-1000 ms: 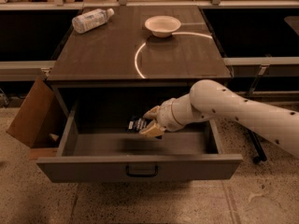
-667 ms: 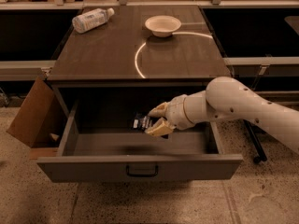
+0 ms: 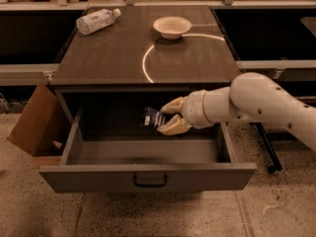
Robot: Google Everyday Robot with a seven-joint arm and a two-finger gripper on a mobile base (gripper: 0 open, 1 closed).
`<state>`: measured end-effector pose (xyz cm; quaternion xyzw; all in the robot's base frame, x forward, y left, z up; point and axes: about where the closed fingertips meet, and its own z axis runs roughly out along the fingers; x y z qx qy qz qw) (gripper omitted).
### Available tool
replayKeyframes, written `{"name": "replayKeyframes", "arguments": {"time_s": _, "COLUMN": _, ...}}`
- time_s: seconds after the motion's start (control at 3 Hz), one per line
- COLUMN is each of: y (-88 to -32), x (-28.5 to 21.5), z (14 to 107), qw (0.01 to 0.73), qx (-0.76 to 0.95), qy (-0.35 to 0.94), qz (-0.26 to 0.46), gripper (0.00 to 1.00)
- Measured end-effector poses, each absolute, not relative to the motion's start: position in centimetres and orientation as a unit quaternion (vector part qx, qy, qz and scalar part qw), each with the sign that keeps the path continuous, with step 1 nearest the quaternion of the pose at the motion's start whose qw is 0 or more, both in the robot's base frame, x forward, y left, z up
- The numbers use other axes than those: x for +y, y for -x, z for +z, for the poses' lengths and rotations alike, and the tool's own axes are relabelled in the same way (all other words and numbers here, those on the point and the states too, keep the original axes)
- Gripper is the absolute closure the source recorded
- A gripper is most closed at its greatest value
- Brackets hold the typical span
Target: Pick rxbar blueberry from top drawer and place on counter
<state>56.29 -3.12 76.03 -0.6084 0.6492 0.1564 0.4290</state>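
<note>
The gripper [image 3: 161, 119], fingers clamped on the rxbar blueberry [image 3: 151, 117], holds the bar inside the open top drawer [image 3: 148, 177] just below the front edge of the counter [image 3: 108, 58], where a bowl [image 3: 172, 26] sits near the back edge and a water bottle [image 3: 97, 21] lies at the back left corner

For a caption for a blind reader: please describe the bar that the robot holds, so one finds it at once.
Below the dark counter, the top drawer stands open. Over its middle, the pincer of the arm is shut on the rxbar blueberry. It is the only small flat dark wrapper with white print; the pale bottle and bowl sit on the counter.
</note>
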Motion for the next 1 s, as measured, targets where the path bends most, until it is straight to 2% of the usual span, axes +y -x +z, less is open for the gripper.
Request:
{"name": "replayKeyframes", "arguments": {"time_s": 0.33, "y": -57.0, "x": -5.3, "z": 85.1, "qw": 0.495, "qx": 0.611, "qy": 0.611, "qz": 0.094, "gripper": 1.00}}
{"name": "replayKeyframes", "arguments": {"time_s": 0.67, "y": -57.6, "x": -6.5, "z": 89.4, "qw": 0.523, "qx": 0.595, "qy": 0.607, "qz": 0.067, "gripper": 1.00}}
{"name": "replayKeyframes", "arguments": {"time_s": 1.0, "y": -57.7, "x": -6.5, "z": 89.7, "qw": 0.524, "qx": 0.594, "qy": 0.606, "qz": 0.065, "gripper": 1.00}}
